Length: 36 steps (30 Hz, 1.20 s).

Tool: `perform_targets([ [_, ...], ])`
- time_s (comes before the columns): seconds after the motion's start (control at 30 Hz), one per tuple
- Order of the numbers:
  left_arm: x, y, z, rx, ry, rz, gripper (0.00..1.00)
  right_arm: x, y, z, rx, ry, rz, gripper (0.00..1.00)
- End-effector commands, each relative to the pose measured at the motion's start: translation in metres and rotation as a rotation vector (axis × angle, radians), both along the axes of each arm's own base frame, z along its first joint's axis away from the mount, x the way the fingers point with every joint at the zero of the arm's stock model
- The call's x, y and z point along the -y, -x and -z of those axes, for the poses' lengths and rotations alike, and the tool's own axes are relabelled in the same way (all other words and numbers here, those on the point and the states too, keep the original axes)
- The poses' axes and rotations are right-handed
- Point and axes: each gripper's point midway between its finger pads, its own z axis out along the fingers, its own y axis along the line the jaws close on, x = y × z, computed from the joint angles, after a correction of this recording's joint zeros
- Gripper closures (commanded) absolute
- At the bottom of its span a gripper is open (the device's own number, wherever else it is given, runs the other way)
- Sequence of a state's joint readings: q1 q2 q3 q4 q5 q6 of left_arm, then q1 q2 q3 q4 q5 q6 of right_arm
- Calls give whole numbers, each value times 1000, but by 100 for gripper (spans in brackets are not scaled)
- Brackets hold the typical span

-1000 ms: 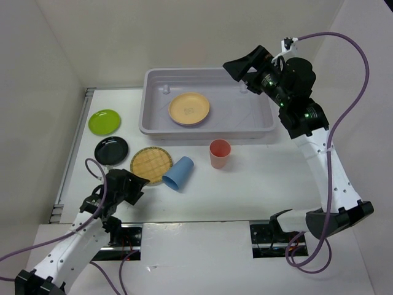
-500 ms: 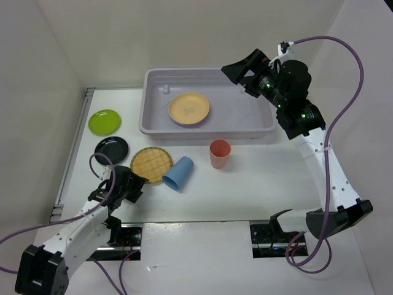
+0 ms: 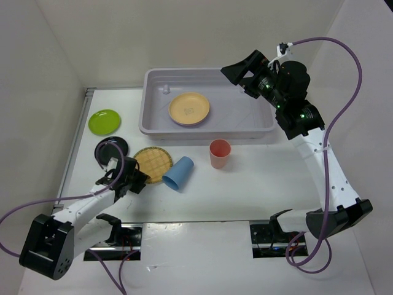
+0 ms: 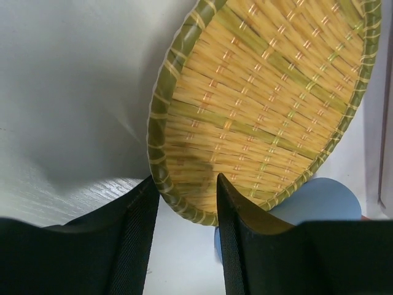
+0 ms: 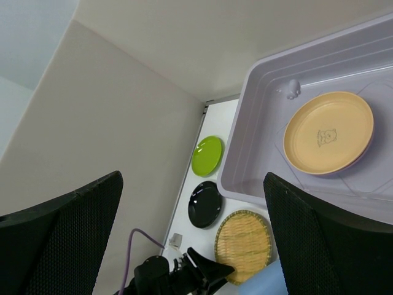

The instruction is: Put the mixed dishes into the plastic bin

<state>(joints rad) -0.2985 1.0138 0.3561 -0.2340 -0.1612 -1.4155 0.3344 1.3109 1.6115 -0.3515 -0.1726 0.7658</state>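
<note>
Left gripper advanced, parted astride woven plate — 7 o'clock rim.
Orange plate binned, maybe lavender plate beneath; five left; right gripper agape.

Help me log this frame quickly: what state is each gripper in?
Left gripper: open, straddling the near rim of the woven plate.
Right gripper: open, holding nothing.

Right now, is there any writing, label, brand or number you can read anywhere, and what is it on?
No text can be read.
Orange-yellow plate in the plastic bin: a small dark print at its centre, too small to tell whether it holds letters.
</note>
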Motion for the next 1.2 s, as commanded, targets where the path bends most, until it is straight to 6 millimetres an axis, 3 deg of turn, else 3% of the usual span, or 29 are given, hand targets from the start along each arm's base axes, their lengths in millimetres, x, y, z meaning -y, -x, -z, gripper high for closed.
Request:
perform_targets([
  [0.0, -6, -10, -11, 48, -19, -30, 51, 1, 11, -22, 68, -25, -5, 0],
  [0.23, -10, -8, -11, 56, -27, -51, 63, -2, 8, -21, 68, -25, -15, 0],
  [0.4, -12, -7, -10, 49, -37, -56, 84, -2, 8, -21, 68, -25, -15, 0],
  [0.53, -14, -6, -11, 50, -39, -69, 94, -2, 8, -21, 68, -25, -15, 0],
  [0.87, -13, 14, -16, 35, 6, -73, 100, -1, 9, -25, 76, -28, -15, 0],
  [1.13, -9, 29, -47, 114, 60, -28, 100, -3, 10, -25, 76, -28, -24, 0],
  [1.17, -6, 27, -59, 157, 84, -19, 100, -3, 10, -25, 76, -28, -24, 0],
])
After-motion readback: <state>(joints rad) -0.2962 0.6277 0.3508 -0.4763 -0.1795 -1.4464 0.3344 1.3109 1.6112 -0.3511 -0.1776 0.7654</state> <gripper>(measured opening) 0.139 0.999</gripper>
